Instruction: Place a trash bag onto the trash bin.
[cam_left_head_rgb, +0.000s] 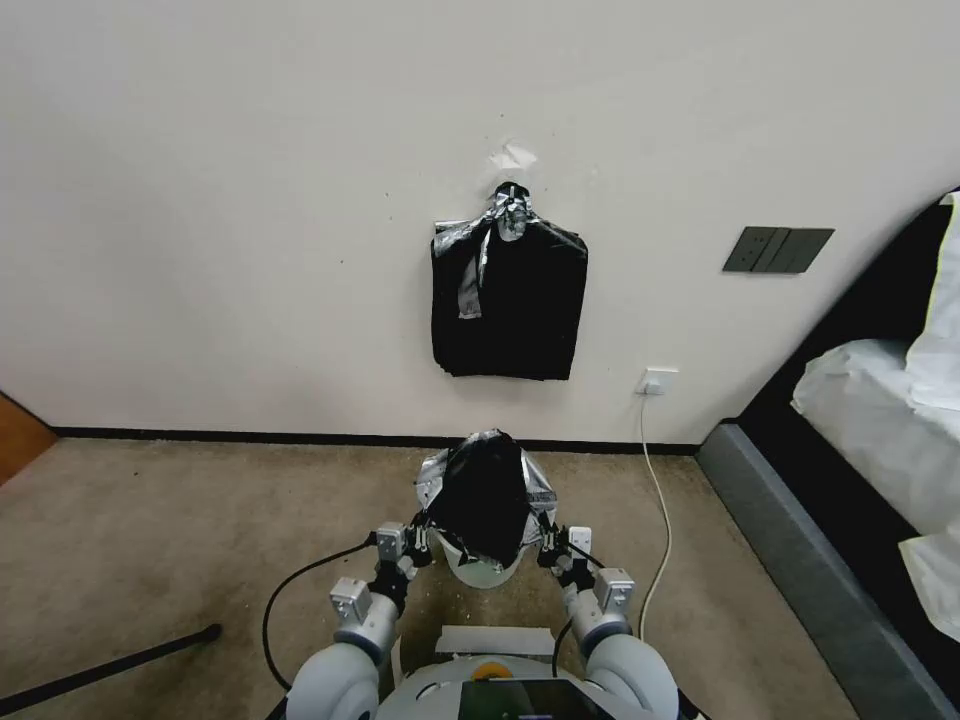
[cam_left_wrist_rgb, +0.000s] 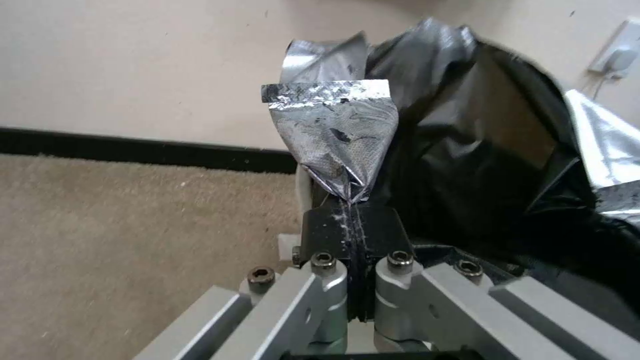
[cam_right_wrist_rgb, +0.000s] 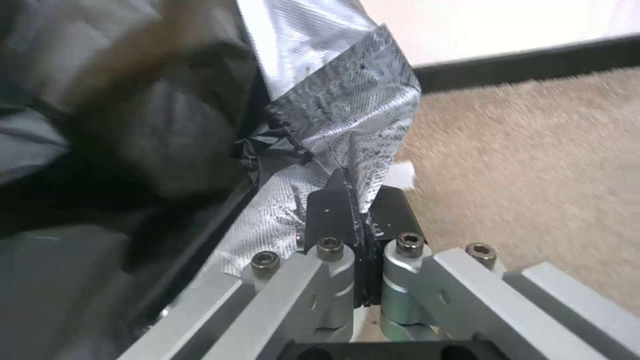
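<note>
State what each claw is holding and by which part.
Both hold the trash bag over the trash bin. The left claw pinches a silvery flap at its left edge; the right claw pinches a silvery flap at its right edge.

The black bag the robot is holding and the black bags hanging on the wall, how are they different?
The crinkly black plastic trash bag is puffed open over the small cream-white trash bin on the carpet; the flat rectangular stack of black bags hangs high on the wall. The left tool and right tool pinch the trash bag's edges; nothing grips the stack. Both are shiny black plastic.
</note>
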